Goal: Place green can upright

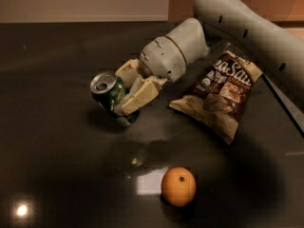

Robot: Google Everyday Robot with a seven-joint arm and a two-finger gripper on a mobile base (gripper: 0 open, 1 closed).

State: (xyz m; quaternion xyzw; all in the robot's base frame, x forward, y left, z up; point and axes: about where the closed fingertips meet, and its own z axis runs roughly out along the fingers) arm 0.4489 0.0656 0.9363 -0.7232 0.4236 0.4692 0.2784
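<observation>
The green can (110, 93) is held tilted, its silver top with pull tab facing up and to the left, its bottom end near the dark table (57, 141). My gripper (127, 90) reaches in from the upper right and is shut on the can, one cream finger (140, 95) in front of it and the other behind. Whether the can's base touches the table is not clear.
A brown chip bag (219, 95) lies to the right of the gripper. An orange (178, 186) sits on the table in front, below the gripper. The grey arm (247, 30) crosses the upper right. The table's right edge (285, 106) runs diagonally.
</observation>
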